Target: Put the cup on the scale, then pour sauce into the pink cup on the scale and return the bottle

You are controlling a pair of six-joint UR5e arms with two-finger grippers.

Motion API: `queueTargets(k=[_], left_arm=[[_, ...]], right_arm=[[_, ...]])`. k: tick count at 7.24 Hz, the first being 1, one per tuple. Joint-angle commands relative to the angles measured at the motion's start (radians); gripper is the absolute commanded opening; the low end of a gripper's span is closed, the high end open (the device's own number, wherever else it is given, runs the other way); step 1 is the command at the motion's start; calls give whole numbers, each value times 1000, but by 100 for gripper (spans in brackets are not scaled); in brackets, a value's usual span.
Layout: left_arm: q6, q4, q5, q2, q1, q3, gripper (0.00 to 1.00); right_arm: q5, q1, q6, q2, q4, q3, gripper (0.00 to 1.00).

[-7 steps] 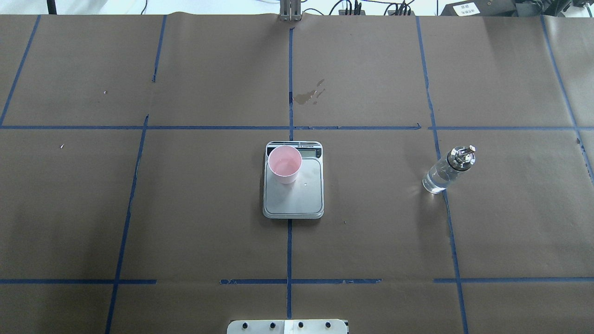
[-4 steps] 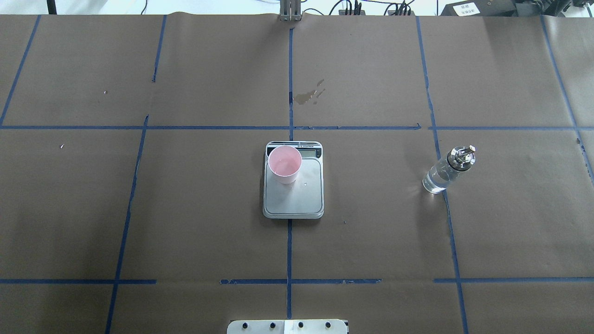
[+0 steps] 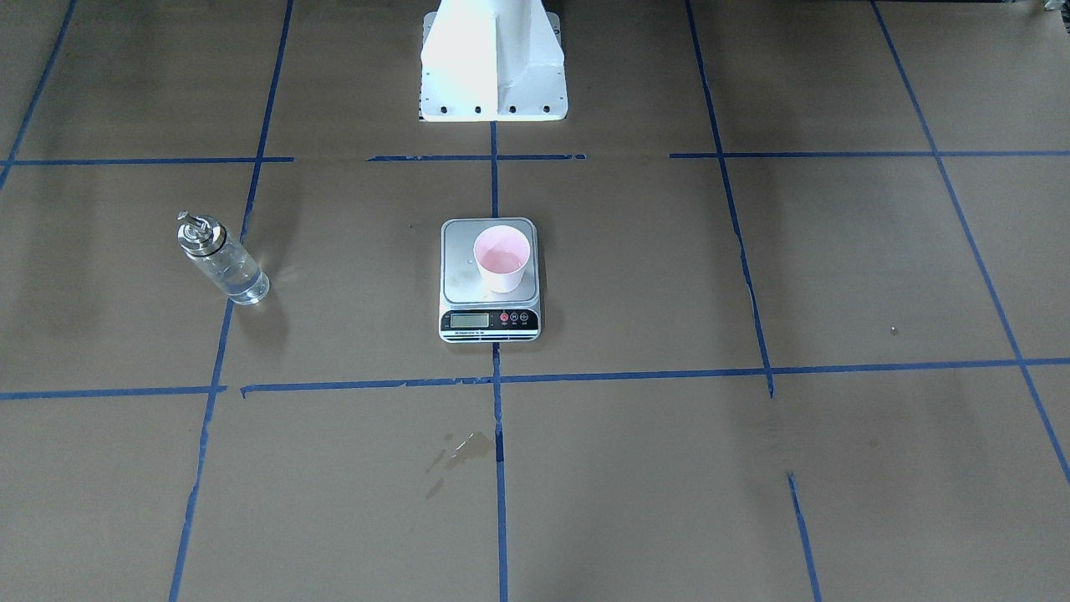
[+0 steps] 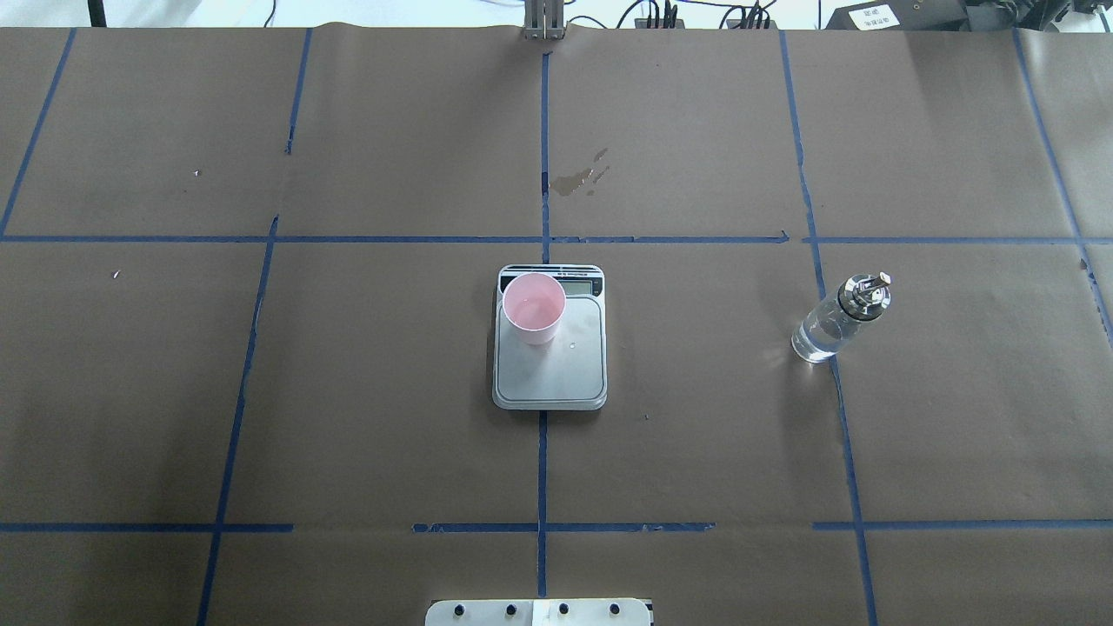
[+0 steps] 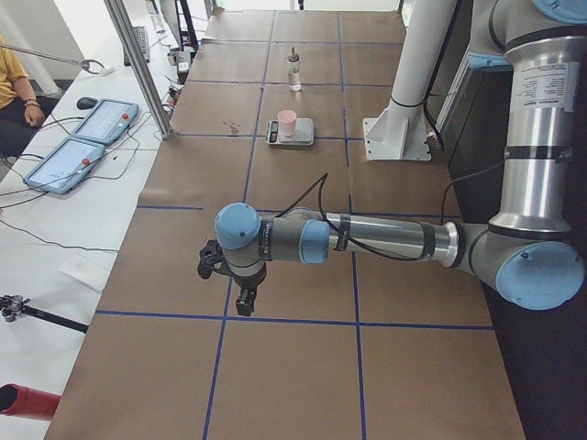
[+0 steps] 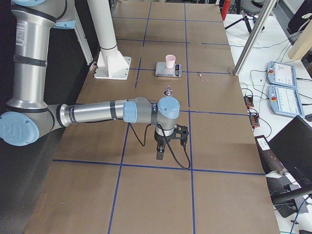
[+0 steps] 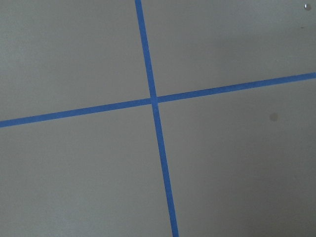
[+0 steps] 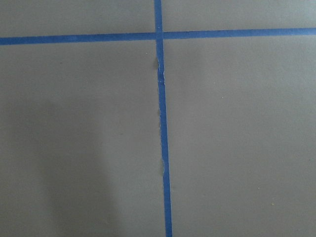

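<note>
Cup (image 4: pixel 534 309) stands upright on the scale (image 4: pixel 549 374) at mid-frame in the overhead view, on the upper left part of the steel platform and just beside the display (image 4: pixel 577 284); its pink inside faces up. Bottle (image 4: pixel 835 322) stands upright on the tabletop (image 4: pixel 391 417) at the right of that view, well apart from the scale, its base on a blue tape (image 4: pixel 842 435) line and its metal cap on; clear sauce (image 4: pixel 816 342) shows in its lower part. A small wet-looking stain (image 4: pixel 581 176) lies above the scale, near the centre line. Neither arm reaches into the overhead or front views. In the left side view the left gripper (image 5: pixel 246 304) hangs high over the tabletop at lower left of the frame, far from the scale; whether it is apart or together I cannot tell. In the right side view the right gripper (image 6: pixel 160 154) hangs likewise at mid-frame, below the bottle and scale, and its state cannot be told either. Both wrist views show only tabletop and crossing tape.
</note>
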Motion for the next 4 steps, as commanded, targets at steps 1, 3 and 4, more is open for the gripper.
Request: queueTargets(k=[1, 3, 4], left_arm=[[2, -2, -2, 2, -1, -4, 100], [3, -6, -6, 3, -3, -21, 100], [2, -6, -4, 2, -3, -15, 100]], right_arm=[[2, 0, 0, 6, 0, 3, 100], [59, 0, 0, 6, 8, 3, 100], [69, 0, 0, 6, 9, 1, 100]])
